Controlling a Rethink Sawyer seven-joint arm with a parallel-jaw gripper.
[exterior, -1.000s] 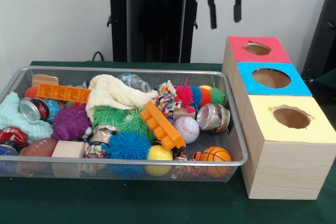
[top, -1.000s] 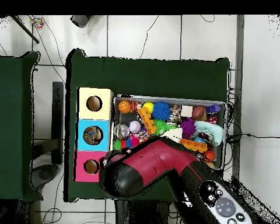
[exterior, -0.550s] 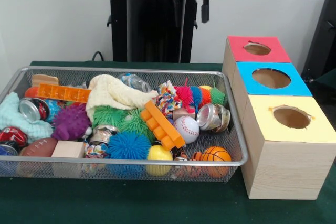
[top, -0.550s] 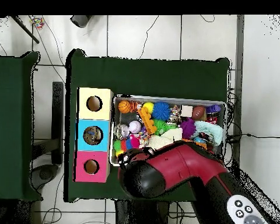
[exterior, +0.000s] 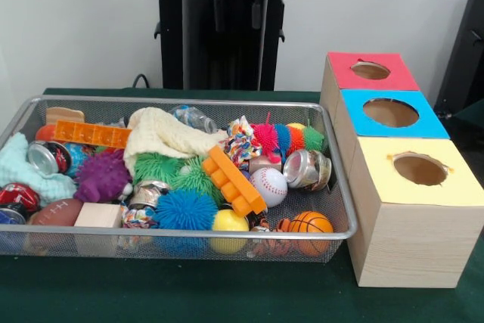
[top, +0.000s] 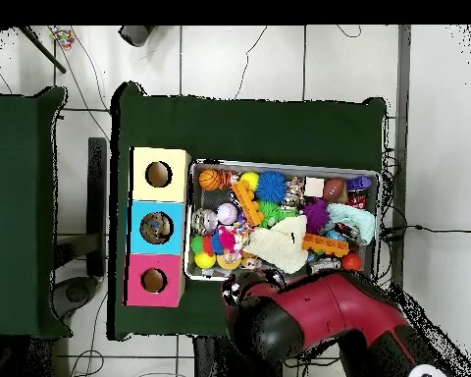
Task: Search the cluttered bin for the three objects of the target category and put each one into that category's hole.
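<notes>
- The green counter (exterior: 227, 293) carries a wire bin (exterior: 76, 244). At its 3 o'clock stand three boxes in a line running away from the camera.
- Along the bin's near wall, from 5 round to 8 o'clock: basketball (exterior: 311, 223), yellow ball (exterior: 229, 222), blue spiky ball (exterior: 185, 209), wooden block (exterior: 98, 215) and football (exterior: 54, 212).
- Mid-bin: baseball (exterior: 269, 185), touching an orange brick (exterior: 233, 180); a can (exterior: 306, 169) lies just beside it at 2 o'clock.
- Nothing here names the target category. Balls, cans and spiky toys each have several members, most lying uncovered on top.
- Far side: a cream cloth (exterior: 162, 134) is draped at 11 o'clock and may hide more.
- Holes, near to far: yellow hole (exterior: 420, 169), blue hole (exterior: 391, 112), red hole (exterior: 370, 70).
- Farthest, the jaws hang high at 12 o'clock, beyond the bin's far rim, spread apart and empty.
- For a clean pick, I judge an exposed, free-standing target best: come straight down, centred, clear of the brick and the mesh wall.
</notes>
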